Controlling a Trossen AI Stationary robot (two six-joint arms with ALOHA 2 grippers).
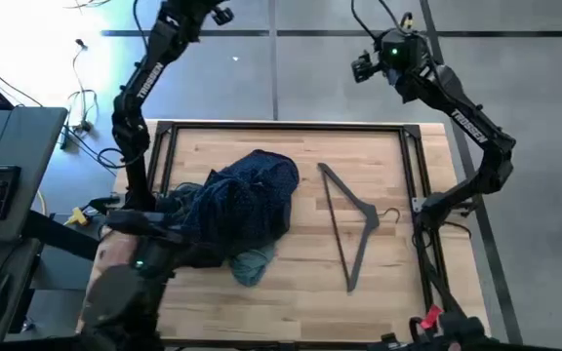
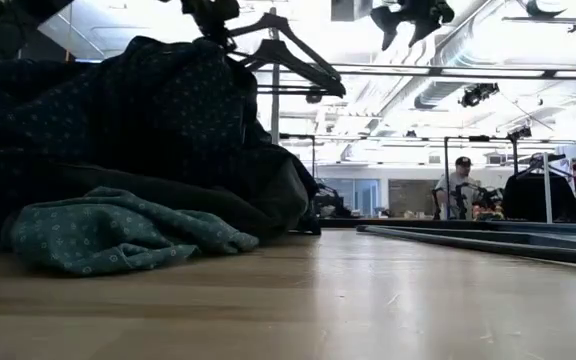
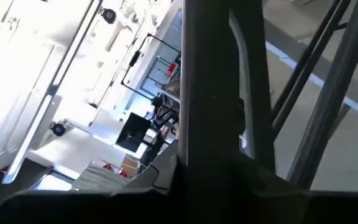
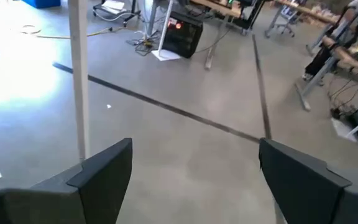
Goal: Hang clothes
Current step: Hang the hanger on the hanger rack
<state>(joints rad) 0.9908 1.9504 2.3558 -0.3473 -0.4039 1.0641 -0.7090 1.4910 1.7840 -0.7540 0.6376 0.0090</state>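
Found the teal shirt (image 2: 108, 232) nearest the front edge of the bench (image 1: 359, 302), crumpled flat on the wood. Saw the navy dotted shirt (image 1: 247, 200) heaped just behind and partly over it, with the black garment (image 2: 258, 195) bunched beneath, all three touching in one pile on the left half of the bench. Noted the dark grey hanger (image 1: 351, 224) lying flat just to the right of the pile and apart from it, long axis running front to back, hook pointing towards the right arm's side. Judged the pile nearer the left arm and the hanger nearer the right.

Farther off, past the bench's far edge, found both tools raised over the floor, well apart from the clothes. Saw the right tool (image 4: 194, 162) spread wide, released, grasping nothing, only bare floor between its fingers. Could not tell how the left tool (image 1: 215, 14) stood, nor whether it held anything.
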